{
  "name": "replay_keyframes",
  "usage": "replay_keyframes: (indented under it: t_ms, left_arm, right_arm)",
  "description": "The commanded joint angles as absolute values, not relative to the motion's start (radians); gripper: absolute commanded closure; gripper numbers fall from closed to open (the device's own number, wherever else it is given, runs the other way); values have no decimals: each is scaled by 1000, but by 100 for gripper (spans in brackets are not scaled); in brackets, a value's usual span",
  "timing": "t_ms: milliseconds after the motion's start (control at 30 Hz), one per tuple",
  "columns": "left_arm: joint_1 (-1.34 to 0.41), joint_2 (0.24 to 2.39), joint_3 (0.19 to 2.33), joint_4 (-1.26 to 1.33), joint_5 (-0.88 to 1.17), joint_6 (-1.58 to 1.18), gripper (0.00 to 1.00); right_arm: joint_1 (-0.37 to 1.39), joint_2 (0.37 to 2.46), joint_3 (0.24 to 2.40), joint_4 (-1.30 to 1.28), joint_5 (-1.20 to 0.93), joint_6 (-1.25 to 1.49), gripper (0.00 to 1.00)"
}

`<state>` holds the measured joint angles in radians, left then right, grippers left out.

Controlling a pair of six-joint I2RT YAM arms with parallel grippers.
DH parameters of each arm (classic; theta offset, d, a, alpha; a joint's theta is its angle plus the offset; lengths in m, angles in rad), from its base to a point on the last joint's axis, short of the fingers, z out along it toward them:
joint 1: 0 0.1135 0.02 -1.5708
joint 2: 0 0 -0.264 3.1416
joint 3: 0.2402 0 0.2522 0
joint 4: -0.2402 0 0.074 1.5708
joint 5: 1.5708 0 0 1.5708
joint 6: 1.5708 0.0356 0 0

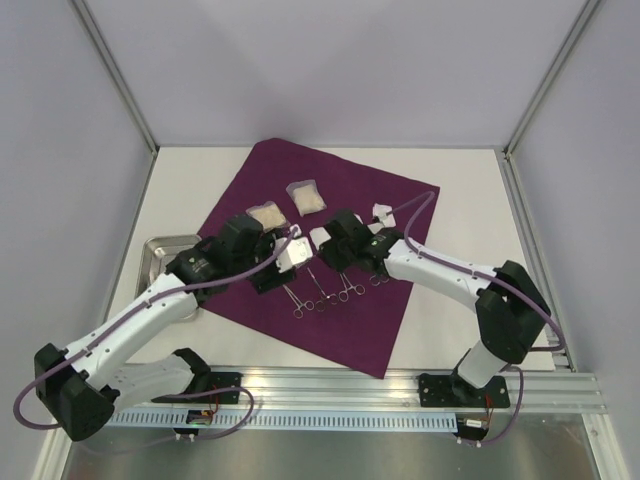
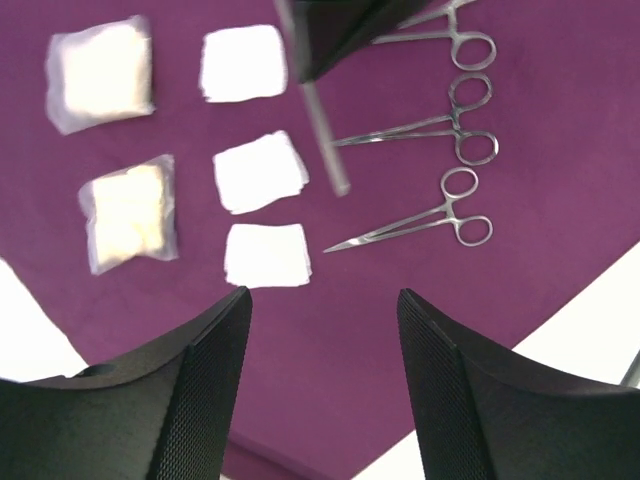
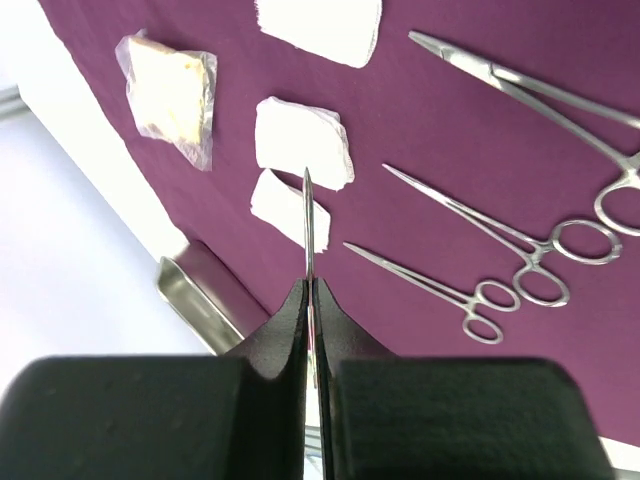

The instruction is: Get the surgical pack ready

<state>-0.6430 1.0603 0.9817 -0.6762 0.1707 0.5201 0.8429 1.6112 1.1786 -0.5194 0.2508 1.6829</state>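
White bench (image 1: 450, 195) fills the walled cell. The surgical pack (image 1: 350, 330) lies on it opened out as one flat plum sheet, turned corner-on so that its near corner points at the rail between the arm bases.

Nearest on the fabric is a row of four ring-handled clamps (image 2: 400, 131), lying side by side and apart from one another. Above them hangs the right gripper (image 3: 310, 290), its jaws pinched fully together on a thin metal instrument (image 3: 308, 220) that sticks out past the tips. I cannot tell what kind of instrument it is. The left gripper (image 2: 322, 295) hovers over bare fabric with its jaws spread wide and nothing between them.

Beyond the clamp tips sit three white gauze squares (image 2: 260, 170). Farther still are two clear packets (image 2: 130, 215) of cream dressing. A steel tray (image 1: 160, 245) stands just beside the sheet's left corner.

The step in hand looks to be passing the thin instrument to the left gripper. To do it well, the right arm should hold it up steady for the left gripper to take. It should let go only once the left gripper has closed on the metal, then draw back. The left arm should come in and grasp the instrument.
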Motion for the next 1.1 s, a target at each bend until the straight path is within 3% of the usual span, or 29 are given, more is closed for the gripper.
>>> replay_keyframes:
  t_ms: [0,433,667,933,1067]
  left_arm:
    - [-704,1051,907,-566,58,598,30]
    - [-704,1078,795,-256,167,635,32]
    - [-704,1173,807,-262,184,657,40]
    - [-704,1184,813,-216,140,658,60]
    - [-704,1216,810,-213,118,666,62]
  right_arm:
    - [850,1632,1203,-443,215,1839,100]
    - [882,1626,1207,-430,219,1852,100]
    - [887,1620,1204,-405,213,1859,100]
    - [888,1621,1198,-387,201,1859,100]
    - [894,1631,1204,-379,195,1861,99]
